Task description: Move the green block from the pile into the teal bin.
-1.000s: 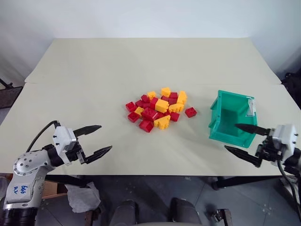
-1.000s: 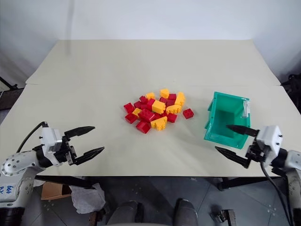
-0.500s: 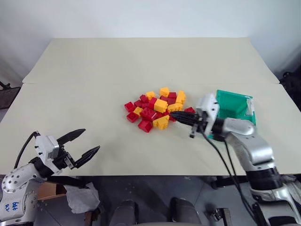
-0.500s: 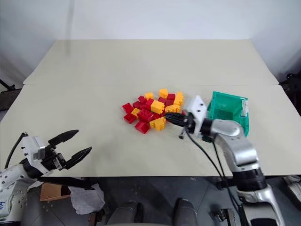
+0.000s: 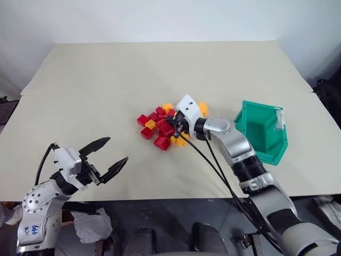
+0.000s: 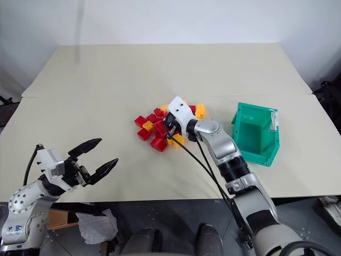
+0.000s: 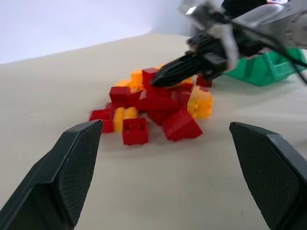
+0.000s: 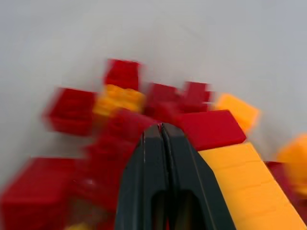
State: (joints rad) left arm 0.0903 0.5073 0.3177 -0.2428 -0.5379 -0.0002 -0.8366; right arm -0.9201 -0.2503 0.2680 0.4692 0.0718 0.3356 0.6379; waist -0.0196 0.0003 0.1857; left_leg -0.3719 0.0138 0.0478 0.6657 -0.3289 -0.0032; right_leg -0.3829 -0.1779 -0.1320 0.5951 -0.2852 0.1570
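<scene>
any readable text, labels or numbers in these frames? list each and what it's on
Blue handwritten marks on the left arm's grey shell: too small to read for certain.
White label on the teal bin: any print on it is too small to read.
Red and yellow bricks in the pile: no lettering can be made out.
No other text or signs can be made out.

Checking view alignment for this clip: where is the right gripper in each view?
Left eye: right gripper at the pile, mid-table.
Right eye: at the pile's middle, left of the teal bin.
Left wrist: reaching into the pile's far side.
Right wrist: shut fingers, tips over red bricks.
Shared landmark: the pile.
</scene>
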